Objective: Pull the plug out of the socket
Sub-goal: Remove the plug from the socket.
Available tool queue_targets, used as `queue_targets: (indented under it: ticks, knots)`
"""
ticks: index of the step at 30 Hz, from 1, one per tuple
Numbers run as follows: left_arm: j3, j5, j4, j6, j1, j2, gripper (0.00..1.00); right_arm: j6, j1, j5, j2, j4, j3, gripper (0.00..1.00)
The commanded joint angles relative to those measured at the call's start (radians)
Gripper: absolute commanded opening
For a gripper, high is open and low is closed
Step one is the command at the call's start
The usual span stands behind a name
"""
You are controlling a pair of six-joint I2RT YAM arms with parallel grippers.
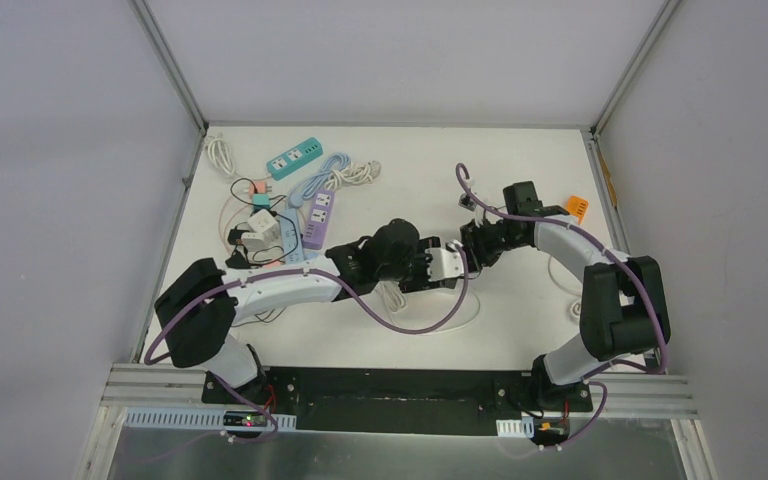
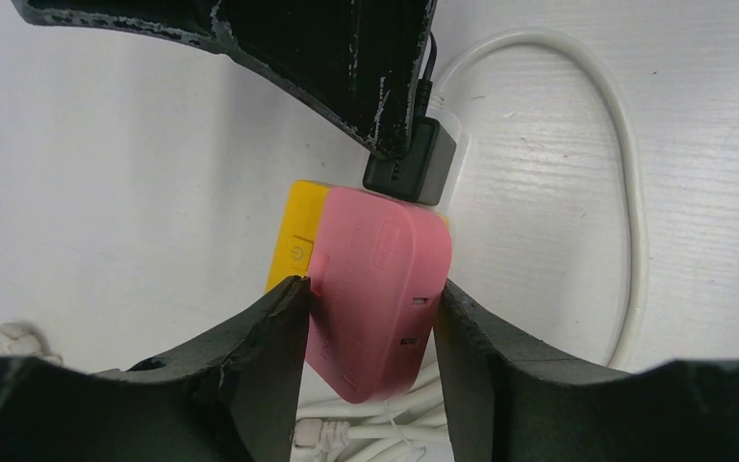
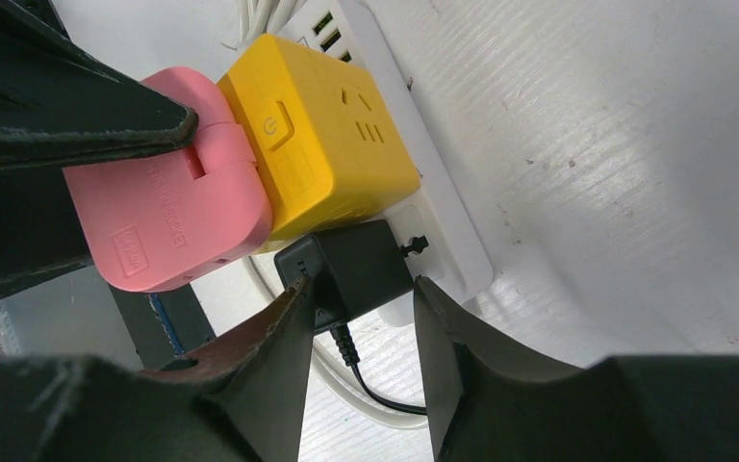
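A black plug [image 3: 351,265] sits in the white socket strip [image 3: 443,221] near the table's middle. My right gripper [image 3: 361,289] is shut on it, one finger on each side. Beside it a yellow cube adaptor [image 3: 332,144] stands on the same strip, with a pink adaptor [image 3: 168,217] joined to its side. My left gripper [image 2: 370,289] is opening around the pink adaptor [image 2: 375,279], with its fingers at both flanks. In the left wrist view the black plug [image 2: 409,164] shows beyond the pink block. From above, both grippers [image 1: 438,268] [image 1: 470,250] meet at the strip [image 1: 448,264].
The strip's white cable [image 2: 625,192] loops on the table in front of it. At the back left lie a teal power strip [image 1: 294,159], a purple one [image 1: 320,215], white cube adaptors [image 1: 260,228] and a coiled white cord [image 1: 220,152]. An orange object [image 1: 576,209] sits far right.
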Motion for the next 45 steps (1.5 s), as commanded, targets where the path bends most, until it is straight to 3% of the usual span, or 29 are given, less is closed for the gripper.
queue_targets:
  ticks: [1, 14, 26, 34, 43, 45]
  knots:
    - [0.041, 0.121, -0.044, -0.096, 0.033, -0.041, 0.50, -0.054, 0.010, 0.094, 0.026, -0.011, 0.009, 0.44]
    - [0.099, 0.258, -0.048, -0.209, 0.104, -0.003, 0.52, -0.056, 0.009, 0.087, 0.032, -0.020, 0.016, 0.45]
    - [0.122, 0.207, -0.030, -0.210, 0.113, 0.025, 0.49, -0.063, 0.010, 0.080, 0.039, -0.033, 0.022, 0.45]
    - [0.123, 0.139, -0.007, -0.196, 0.114, 0.020, 0.38, -0.071, 0.009, 0.075, 0.051, -0.045, 0.028, 0.45]
    - [0.124, 0.095, 0.004, -0.189, 0.119, 0.045, 0.36, -0.074, 0.009, 0.073, 0.057, -0.051, 0.031, 0.45]
    - [0.131, 0.088, 0.009, -0.202, 0.123, 0.054, 0.26, -0.076, 0.009, 0.074, 0.058, -0.054, 0.033, 0.45]
